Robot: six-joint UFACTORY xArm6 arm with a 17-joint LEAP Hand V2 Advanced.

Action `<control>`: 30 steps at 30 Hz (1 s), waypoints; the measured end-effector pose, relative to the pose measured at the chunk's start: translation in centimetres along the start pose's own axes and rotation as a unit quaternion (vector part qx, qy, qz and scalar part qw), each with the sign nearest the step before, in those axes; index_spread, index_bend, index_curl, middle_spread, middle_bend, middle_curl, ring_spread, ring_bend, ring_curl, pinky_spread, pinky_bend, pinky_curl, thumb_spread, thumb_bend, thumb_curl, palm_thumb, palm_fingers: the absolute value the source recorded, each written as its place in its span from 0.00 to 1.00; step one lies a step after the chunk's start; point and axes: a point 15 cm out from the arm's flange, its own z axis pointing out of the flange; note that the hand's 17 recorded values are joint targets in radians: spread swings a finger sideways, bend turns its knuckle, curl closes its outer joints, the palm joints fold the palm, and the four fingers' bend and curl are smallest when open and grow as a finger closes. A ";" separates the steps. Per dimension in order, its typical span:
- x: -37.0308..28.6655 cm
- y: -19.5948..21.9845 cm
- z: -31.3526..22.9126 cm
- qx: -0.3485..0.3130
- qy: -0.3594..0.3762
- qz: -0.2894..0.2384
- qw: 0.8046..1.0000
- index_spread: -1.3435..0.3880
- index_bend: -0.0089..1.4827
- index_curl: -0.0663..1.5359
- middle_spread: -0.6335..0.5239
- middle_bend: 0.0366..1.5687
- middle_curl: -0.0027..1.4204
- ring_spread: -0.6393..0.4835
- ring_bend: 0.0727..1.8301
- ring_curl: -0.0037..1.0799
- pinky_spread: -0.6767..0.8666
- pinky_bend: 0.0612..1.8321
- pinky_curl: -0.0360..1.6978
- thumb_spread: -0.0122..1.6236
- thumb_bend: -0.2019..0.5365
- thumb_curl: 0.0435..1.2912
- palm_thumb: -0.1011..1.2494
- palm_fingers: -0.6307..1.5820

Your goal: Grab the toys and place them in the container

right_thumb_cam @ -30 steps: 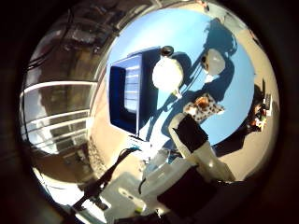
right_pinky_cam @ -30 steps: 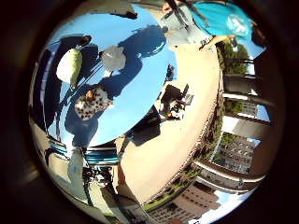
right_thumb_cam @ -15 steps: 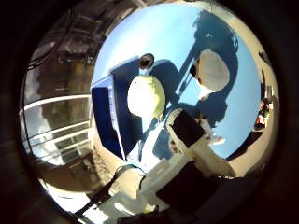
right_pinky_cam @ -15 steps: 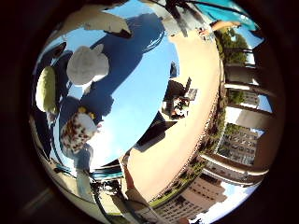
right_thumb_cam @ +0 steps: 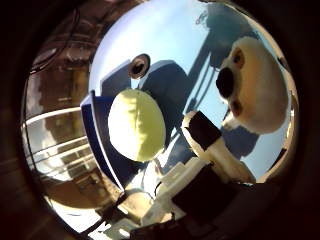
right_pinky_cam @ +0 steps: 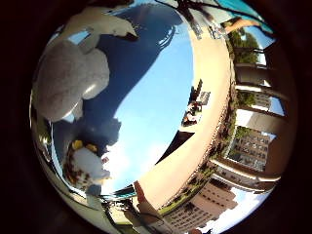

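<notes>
The white plush (right_thumb_cam: pixel 255 85) is lying on the blue surface (right_pinky_cam: pixel 156 107), filling much of your view, so you are working close above it. It looks soft and light; try squeezing its round body. Your hand (right_thumb_cam: pixel 210 145) is showing one straight finger, seemingly open. The yellow-green toy (right_thumb_cam: pixel 136 125) is sitting beside the blue container (right_thumb_cam: pixel 95 130).

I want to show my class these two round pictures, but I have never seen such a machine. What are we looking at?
Both come from wide-angle cameras in the palm of a robot hand, one by the thumb, one by the little finger. They look down on a blue table. On it lie a white plush toy, a yellow-green toy, a spotted toy and a dark blue container. The white and black parts are the hand's own. It holds nothing; the white toy is closest.
</notes>
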 end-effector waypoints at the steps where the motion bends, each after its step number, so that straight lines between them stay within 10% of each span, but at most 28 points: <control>1: -0.1 0.0 0.2 -0.003 0.000 0.000 1.000 0.76 0.12 0.19 0.63 0.10 0.24 0.83 0.21 0.32 0.77 0.42 0.17 0.72 0.25 0.23 0.53 0.37; 10: 0.2 0.1 2.4 -0.025 0.017 -0.006 1.000 0.74 0.10 0.18 0.53 0.15 0.27 0.76 0.33 0.36 0.75 0.48 0.17 0.70 0.26 0.25 0.63 0.53; 17: 1.4 0.2 1.2 -0.018 0.039 -0.008 0.999 0.63 0.11 0.16 0.43 0.39 0.40 0.64 0.58 0.53 0.68 0.56 0.22 0.68 0.26 0.31 0.72 0.70; 30: 7.6 -1.2 -7.6 0.117 0.070 0.034 0.990 0.45 0.47 0.27 0.40 0.69 0.60 0.53 0.71 0.66 0.59 0.79 0.35 0.76 0.26 0.30 0.72 0.79</control>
